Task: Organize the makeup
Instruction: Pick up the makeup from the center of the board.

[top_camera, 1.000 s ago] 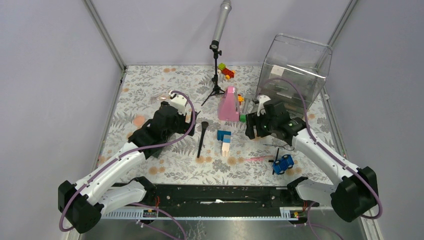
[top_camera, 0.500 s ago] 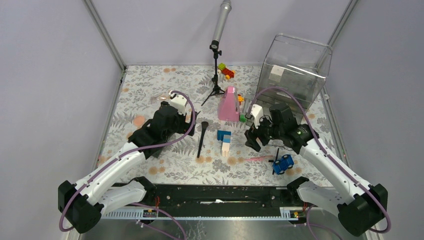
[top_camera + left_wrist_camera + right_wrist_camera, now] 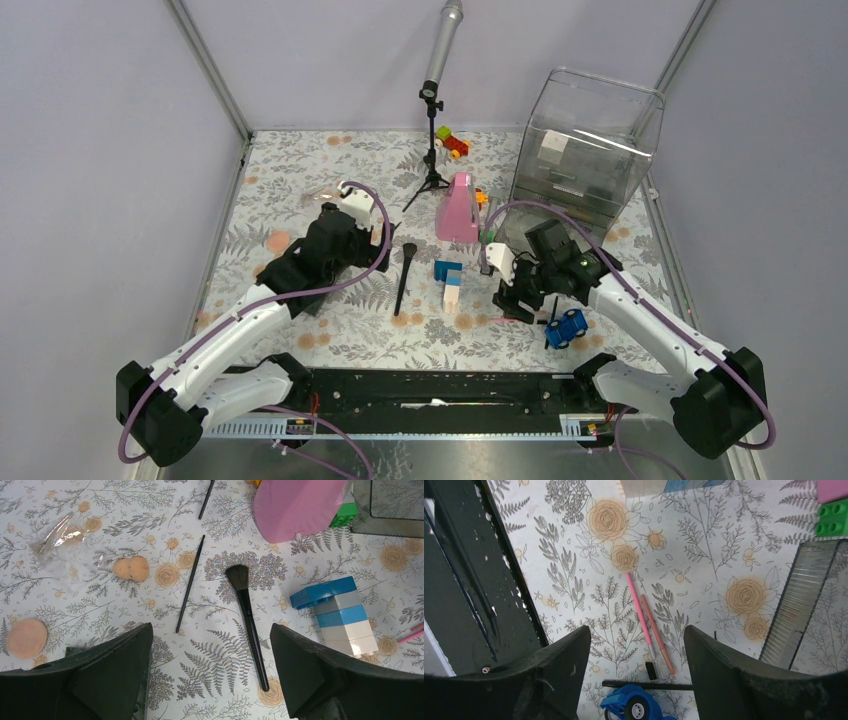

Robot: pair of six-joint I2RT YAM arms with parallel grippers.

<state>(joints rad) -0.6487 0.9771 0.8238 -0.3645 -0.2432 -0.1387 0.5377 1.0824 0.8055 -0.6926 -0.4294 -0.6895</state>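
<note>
Gaping empty, both hover: right end effector (image 3: 636,632) over slim pink pencils (image 3: 643,622), left end effector (image 3: 211,630) over a bristly black-handled brush (image 3: 249,627).

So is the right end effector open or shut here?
Open: the right end effector shows its fingers wide apart, gripping nothing, above two pencils.

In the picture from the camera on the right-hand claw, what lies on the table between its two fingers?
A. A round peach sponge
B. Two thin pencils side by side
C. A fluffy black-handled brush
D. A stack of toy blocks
B: in the right wrist view, a pink pencil and a reddish pencil lie side by side on the table, framed by the open right gripper.
</note>
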